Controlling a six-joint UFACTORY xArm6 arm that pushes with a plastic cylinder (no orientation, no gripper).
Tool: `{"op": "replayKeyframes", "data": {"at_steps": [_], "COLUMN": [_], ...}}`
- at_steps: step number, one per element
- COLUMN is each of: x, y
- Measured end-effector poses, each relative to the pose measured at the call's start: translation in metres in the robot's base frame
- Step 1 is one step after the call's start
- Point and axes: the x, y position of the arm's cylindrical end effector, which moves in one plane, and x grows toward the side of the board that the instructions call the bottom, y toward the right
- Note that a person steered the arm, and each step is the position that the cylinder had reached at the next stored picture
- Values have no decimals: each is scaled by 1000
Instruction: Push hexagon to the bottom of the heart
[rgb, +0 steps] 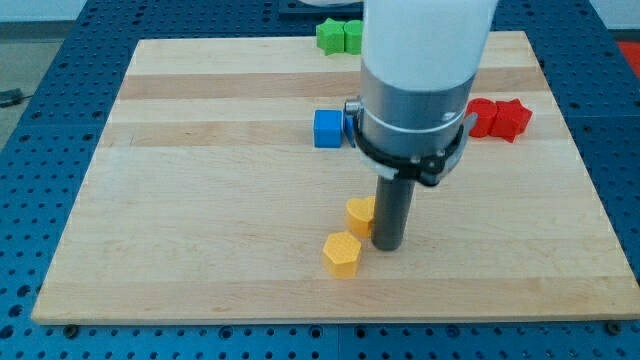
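A yellow hexagon block (342, 253) lies near the view's bottom centre of the wooden board. A second yellow block (361, 211), likely the heart, sits just above and right of it, partly hidden by the rod. My tip (387, 246) rests on the board right beside the hexagon's right side and at the lower right side of the other yellow block, touching or nearly touching both.
A blue cube (327, 128) sits left of the arm's body. Two red blocks (500, 118) lie at the view's right. Two green blocks (339, 36) lie at the board's top edge. The arm's wide body hides the board's upper middle.
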Motion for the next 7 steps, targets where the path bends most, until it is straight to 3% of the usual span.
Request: {"op": "replayKeyframes", "data": {"at_steps": [1, 3, 5, 6, 7], "x": [48, 26, -1, -4, 35], "y": [-5, -73, -47, -61, -60]}}
